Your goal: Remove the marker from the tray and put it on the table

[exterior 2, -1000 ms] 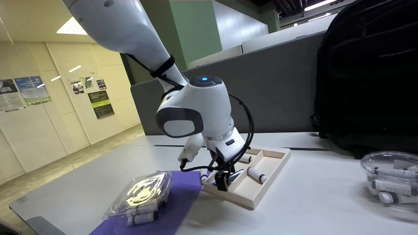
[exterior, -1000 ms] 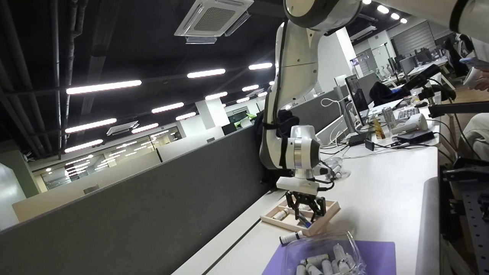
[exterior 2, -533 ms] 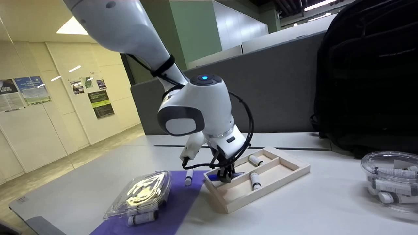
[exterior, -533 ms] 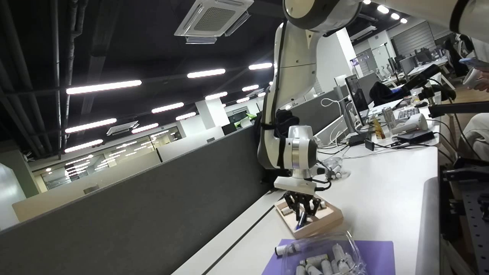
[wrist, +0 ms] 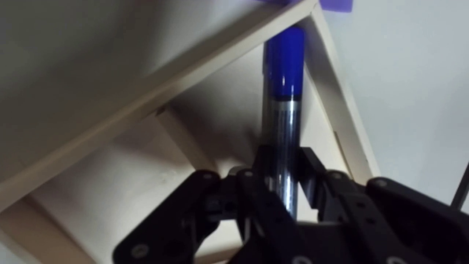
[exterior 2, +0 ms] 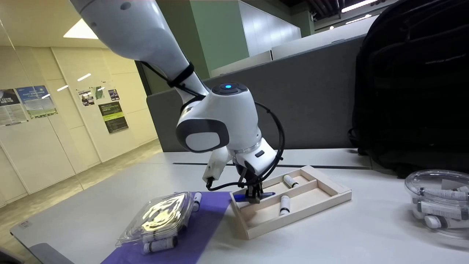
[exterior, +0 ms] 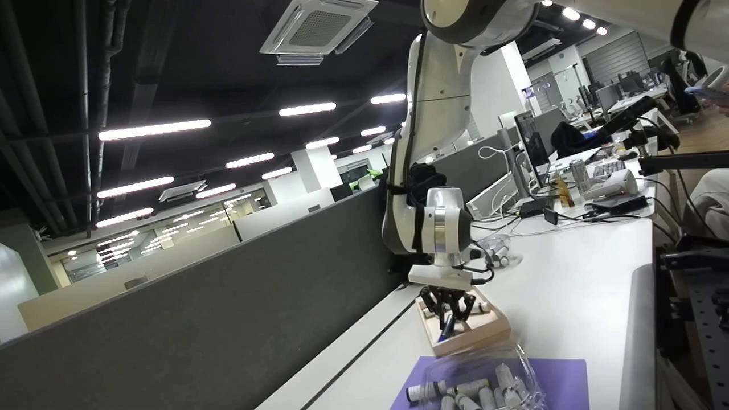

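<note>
White table (exterior 2: 366,223): smooth-topped, it stretched in front of a grey partition (exterior 2: 300,102), and in an exterior view a black backpack (exterior 2: 414,88) stood at its far right.
Wooden tray (exterior 2: 300,215): light tan, shallow and split into compartments, it sat on the table with one corner close to a purple mat (exterior 2: 210,220).
Blue-capped marker (wrist: 287,121): it was inside the tray, its cap tucked into the corner near the mat; whether its barrel touched the tray's floor was hidden.
Gripper (wrist: 286,159): pointed down into the tray, it was closed on the marker, its black fingers (wrist: 310,166) set against both sides of the glossy barrel.
Banded tubes (exterior 2: 285,205): two white ones lay in the tray, one in the far half and one in the near half in an exterior view.
Clamshell box (exterior 2: 157,220): clear plastic, it lay on the mat, and white tubes (exterior: 487,397) showed through it.
Loose tube (exterior 2: 197,201): white, it lay on the mat at the box's right edge in an exterior view; whether the two touched could not be told.
Round tub (exterior 2: 436,179): clear, it stood well apart at the right in an exterior view and held further tubes (exterior 2: 441,210).
</note>
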Available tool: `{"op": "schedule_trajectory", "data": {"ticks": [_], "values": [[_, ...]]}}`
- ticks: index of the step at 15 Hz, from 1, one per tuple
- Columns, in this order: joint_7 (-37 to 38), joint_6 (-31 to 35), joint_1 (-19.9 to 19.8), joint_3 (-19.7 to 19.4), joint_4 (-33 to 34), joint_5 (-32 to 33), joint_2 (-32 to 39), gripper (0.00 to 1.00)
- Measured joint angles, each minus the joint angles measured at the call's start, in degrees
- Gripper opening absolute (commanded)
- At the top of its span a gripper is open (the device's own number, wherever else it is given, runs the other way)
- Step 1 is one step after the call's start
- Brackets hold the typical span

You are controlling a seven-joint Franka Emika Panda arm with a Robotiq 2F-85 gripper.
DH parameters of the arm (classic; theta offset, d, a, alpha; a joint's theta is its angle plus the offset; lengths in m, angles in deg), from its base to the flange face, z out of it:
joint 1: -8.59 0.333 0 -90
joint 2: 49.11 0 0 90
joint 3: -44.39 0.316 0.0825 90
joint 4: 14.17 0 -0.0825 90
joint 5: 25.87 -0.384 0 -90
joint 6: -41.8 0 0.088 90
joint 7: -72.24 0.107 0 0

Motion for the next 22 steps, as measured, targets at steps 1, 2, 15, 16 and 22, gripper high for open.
{"op": "schedule_trajectory", "data": {"ticks": [1,2,15,16,22], "values": [[-1.2,0.7,0.1,0.2,-0.2,0.0,-0.2,0.06],[-2.5,1.6,0.3,0.4,-0.5,0.0,-0.5,0.06],[-16.7,9.8,0.4,11.3,-11.1,-2.3,-8.6,0.06],[-17.7,10.2,0.3,12.2,-11.6,-2.5,-8.6,0.06],[-22.5,12.7,-1.8,17.2,-13.5,-3.5,-8.6,0.7]]}}
